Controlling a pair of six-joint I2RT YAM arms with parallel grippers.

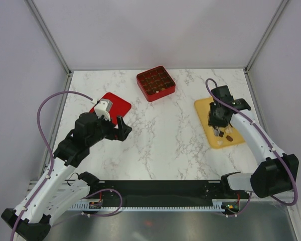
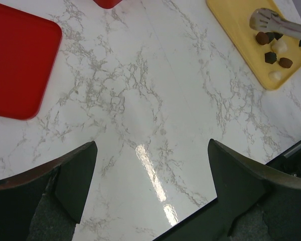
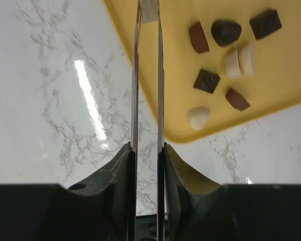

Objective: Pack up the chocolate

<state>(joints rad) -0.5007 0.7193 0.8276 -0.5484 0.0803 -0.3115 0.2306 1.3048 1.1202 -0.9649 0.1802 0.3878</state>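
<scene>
Several chocolate pieces [image 3: 207, 81], dark brown and pale cream, lie loose on the yellow tray [image 3: 180, 100] at the table's right [image 1: 210, 108]. My right gripper [image 3: 147, 148] is shut on a pair of thin metal tongs [image 3: 135, 75] whose blades reach out over the tray's corner. A small pale piece [image 3: 149, 12] shows between the blade tips. From the left wrist, the tongs [image 2: 271, 21] hang over the pieces [image 2: 271, 57]. My left gripper [image 2: 151, 143] stands wide open above bare marble, holding nothing.
A red gridded box [image 1: 155, 83] with dark pieces in its cells sits at the back centre. A flat red lid [image 1: 115, 104] lies at the left, beside the left arm. The table's front edge [image 2: 251, 168] runs well clear of the left fingers.
</scene>
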